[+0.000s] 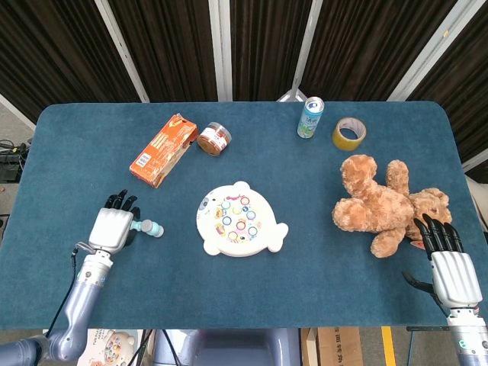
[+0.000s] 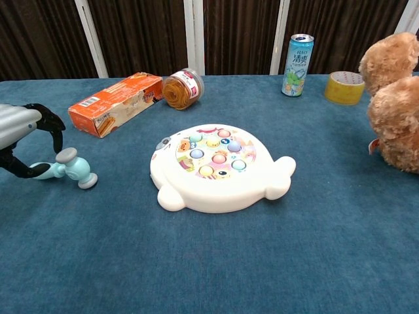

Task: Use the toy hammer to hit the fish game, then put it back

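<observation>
Two hands are over the blue table, one at each near corner. The left hand hovers over the handle end of the toy hammer, fingers curved down around the handle without clearly closing; from the chest view its thumb sits on the near side of the handle and the other fingers arch over the far side, but I cannot tell whether any of them touch it. The hammer lies flat on the cloth, its grey-capped head poking out just to the hand's right. Further right of that hand, well apart from the hammer, sits the white fish game with its ring of coloured pegs facing up.

Beyond the left hand, toward the far edge, lie an orange carton and a small jar tipped on its side.

The right hand hangs at the near right edge, fingers straight and slightly apart, holding nothing. Just ahead of its fingertips sprawls a brown teddy bear. Far beyond that stand a drink can and a roll of yellow tape.
</observation>
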`<state>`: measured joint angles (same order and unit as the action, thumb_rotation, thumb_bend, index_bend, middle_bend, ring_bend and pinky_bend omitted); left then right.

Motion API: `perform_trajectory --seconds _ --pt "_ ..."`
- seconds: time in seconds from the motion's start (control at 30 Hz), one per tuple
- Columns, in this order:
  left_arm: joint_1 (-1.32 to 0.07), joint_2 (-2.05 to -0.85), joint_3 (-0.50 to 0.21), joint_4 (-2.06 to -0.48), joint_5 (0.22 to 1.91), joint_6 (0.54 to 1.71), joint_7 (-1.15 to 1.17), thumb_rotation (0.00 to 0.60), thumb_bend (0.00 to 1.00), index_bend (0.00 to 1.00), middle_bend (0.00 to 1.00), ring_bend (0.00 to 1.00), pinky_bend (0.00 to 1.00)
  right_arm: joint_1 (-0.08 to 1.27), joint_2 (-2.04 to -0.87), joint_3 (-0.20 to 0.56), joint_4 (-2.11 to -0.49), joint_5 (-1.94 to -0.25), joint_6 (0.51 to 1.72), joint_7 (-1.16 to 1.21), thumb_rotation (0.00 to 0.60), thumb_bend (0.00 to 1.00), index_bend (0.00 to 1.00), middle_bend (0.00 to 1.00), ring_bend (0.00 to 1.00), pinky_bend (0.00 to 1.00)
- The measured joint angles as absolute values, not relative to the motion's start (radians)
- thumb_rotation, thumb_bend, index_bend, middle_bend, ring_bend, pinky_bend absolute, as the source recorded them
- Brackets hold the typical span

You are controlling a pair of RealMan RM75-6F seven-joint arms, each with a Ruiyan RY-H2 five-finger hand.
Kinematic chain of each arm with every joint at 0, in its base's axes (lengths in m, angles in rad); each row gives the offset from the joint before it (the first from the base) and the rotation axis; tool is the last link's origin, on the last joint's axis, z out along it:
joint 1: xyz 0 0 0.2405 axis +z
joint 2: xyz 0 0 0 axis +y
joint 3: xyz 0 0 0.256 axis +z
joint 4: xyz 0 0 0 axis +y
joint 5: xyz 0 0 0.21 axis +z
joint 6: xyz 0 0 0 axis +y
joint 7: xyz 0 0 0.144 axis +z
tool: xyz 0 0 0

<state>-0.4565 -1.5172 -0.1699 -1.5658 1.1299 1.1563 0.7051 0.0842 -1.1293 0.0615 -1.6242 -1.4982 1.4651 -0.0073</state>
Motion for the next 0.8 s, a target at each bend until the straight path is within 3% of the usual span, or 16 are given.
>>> perform_trajectory --seconds 0.8 --pt "-0.490 -1.579 -0.138 -1.507 1.092 1.170 0.725 0.600 0.38 0.47 0.18 0.05 0.16 0.085 -1.126 0.060 -1.630 -1.494 1.458 -0.002 0.600 0.18 0.00 0.00 0.00 0.00"
